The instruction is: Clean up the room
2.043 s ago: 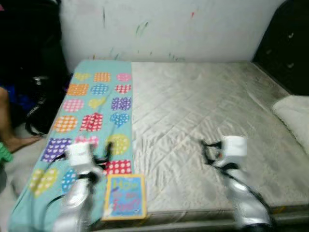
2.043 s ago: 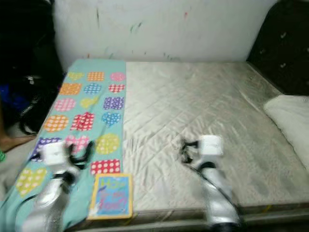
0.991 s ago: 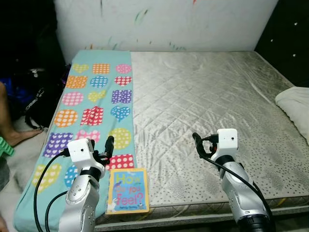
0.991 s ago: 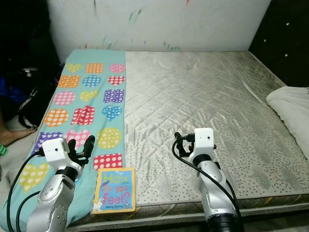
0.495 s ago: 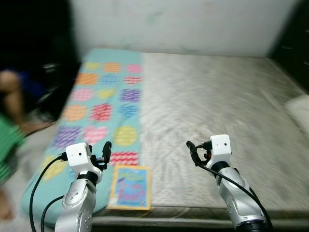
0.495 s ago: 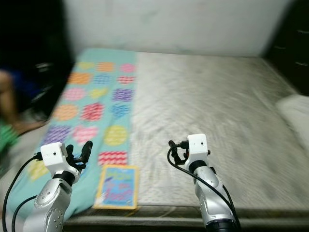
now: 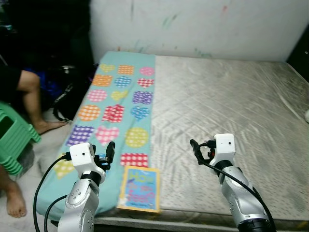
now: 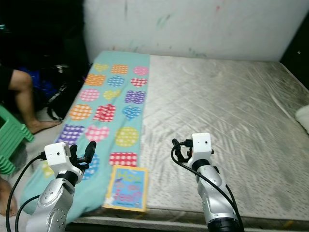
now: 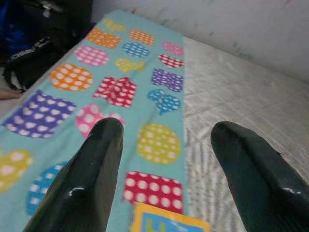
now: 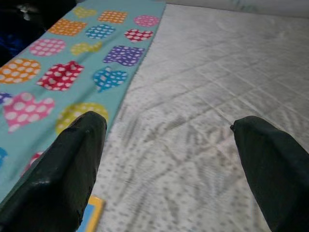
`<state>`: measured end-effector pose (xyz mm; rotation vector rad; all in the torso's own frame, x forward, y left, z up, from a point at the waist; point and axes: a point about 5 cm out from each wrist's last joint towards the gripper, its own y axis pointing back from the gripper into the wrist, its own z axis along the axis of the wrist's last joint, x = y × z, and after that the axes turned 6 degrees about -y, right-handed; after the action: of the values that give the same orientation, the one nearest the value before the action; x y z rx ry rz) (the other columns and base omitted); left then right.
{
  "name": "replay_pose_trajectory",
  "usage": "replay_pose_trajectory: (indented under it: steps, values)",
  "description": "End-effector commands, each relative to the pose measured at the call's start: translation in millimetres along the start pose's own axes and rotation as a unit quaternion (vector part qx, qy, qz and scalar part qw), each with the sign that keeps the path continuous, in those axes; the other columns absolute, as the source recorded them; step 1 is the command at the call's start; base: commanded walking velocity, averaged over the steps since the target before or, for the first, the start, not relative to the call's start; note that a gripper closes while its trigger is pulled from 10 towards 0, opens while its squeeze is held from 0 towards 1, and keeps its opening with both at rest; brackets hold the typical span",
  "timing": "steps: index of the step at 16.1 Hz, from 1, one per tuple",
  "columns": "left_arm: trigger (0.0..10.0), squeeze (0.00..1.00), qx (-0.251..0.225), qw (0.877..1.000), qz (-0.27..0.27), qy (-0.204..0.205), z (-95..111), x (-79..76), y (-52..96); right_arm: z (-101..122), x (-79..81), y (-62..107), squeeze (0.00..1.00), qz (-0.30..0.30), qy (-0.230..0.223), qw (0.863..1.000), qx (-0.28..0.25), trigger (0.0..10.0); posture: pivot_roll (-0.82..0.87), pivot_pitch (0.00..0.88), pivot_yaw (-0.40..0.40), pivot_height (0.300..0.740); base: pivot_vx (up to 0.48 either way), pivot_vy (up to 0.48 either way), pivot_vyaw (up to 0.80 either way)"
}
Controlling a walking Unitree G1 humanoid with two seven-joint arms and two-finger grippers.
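- Nearest the robot, the left tool [image 7: 109,153] hovers high over the near end of the teal blanket [image 7: 116,104], fingers spread wide with nothing between them, as its wrist view confirms.
- The right tool [image 7: 195,150] hangs over the bare quilted mattress [image 7: 227,106], equally wide open and empty; I'd say both are poised for a pick, not yet committed.
- Between them, at the bed's near edge, lies a children's book [image 7: 140,188], flat and face up, half on the blanket. It looks like the likeliest thing to tidy.
- Its cover writing is too blurred to read.
- Further up, the blanket runs along the mattress's left side, patterned with dotted hearts and squares.
- Off the bed's left side, a person's bare leg [image 7: 34,101] beside a green stool [image 7: 14,140], and a black bag [image 7: 67,94] with white lettering I can't make out.
- Farthest, a scribbled white wall [image 7: 193,24].
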<state>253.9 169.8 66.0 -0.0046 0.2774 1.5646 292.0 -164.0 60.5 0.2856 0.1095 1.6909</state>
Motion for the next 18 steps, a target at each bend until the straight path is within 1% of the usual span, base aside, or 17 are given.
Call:
replay_pose_trajectory:
  steps: [1,3,4,12,14,16,18]
  values:
    - [10.0,0.00,0.003,1.000,-0.001,-0.008,0.6,1.9,-0.9,0.4,1.0,-1.9,0.00,-0.002,-0.003,1.000,0.002,10.0,-0.10,0.000,-0.030,0.740,0.000,0.480,0.00]
    - [10.0,0.00,-0.001,1.000,-0.002,-0.009,1.0,1.3,-1.9,1.1,0.2,-2.1,0.00,-0.002,-0.002,1.000,0.001,10.0,-0.10,0.000,-0.031,0.740,0.000,0.476,0.00]
    - [10.0,0.00,-0.013,1.000,-0.009,-0.007,3.2,-0.8,-1.7,1.5,-0.3,-2.2,0.00,-0.002,-0.001,1.000,0.001,10.0,-0.10,0.000,-0.033,0.740,0.000,0.000,0.00]
    - [10.0,0.00,-0.005,1.000,-0.004,-0.008,0.9,0.7,-1.2,2.5,-3.1,-1.6,0.00,-0.014,-0.004,1.000,-0.006,10.0,-0.10,0.000,-0.032,0.740,0.000,0.000,0.00]
    - [10.0,0.00,-0.003,1.000,-0.004,-0.008,0.2,1.0,-0.8,0.0,-5.3,-0.8,0.00,-0.024,-0.018,1.000,0.002,10.0,-0.10,0.000,-0.032,0.740,0.000,0.000,-0.72]
    - [10.0,0.00,-0.001,1.000,-0.003,-0.008,-0.3,1.2,-0.6,0.0,-5.5,-0.4,0.00,-0.024,-0.018,1.000,0.001,10.0,-0.10,0.000,-0.031,0.740,0.000,0.000,-0.80]
    - [10.0,0.00,-0.001,1.000,-0.004,-0.009,-0.2,1.2,0.0,1.8,-3.7,-0.3,0.00,-0.018,-0.012,1.000,-0.006,10.0,-0.10,0.000,-0.032,0.740,0.000,0.000,-0.21]
